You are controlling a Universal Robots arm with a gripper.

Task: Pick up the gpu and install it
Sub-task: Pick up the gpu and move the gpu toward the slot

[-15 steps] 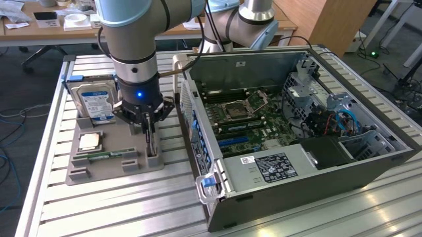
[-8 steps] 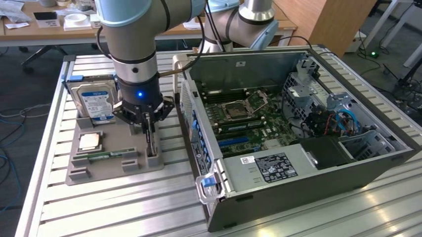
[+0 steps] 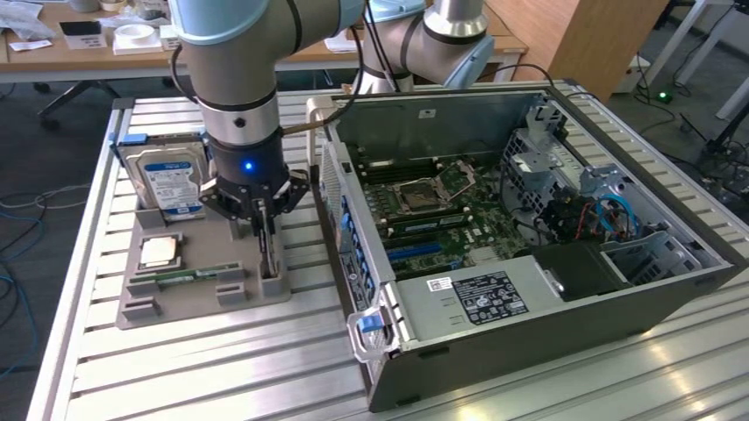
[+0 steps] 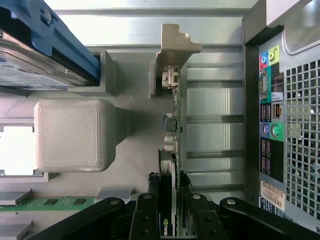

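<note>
Between hard drive (image 3: pixel 167 175) and computer case (image 3: pixel 527 344): pincer (image 4: pixel 169 177) clamping gpu (image 4: pixel 170 150).

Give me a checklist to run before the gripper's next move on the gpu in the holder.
1. Gripper on the gpu: ok. The gripper sits over the gpu, with its fingers against both faces.
2. gpu upright: ok. It stands on edge in the gray holder.
3. Hard drive out of the way: ok. The hard drive stands apart from the gripper, at another spot in the holder.
4. Computer case open: ok. The side of the computer case is off and the motherboard is exposed.
5. Grip firm enough to lift: cannot tell.
</note>
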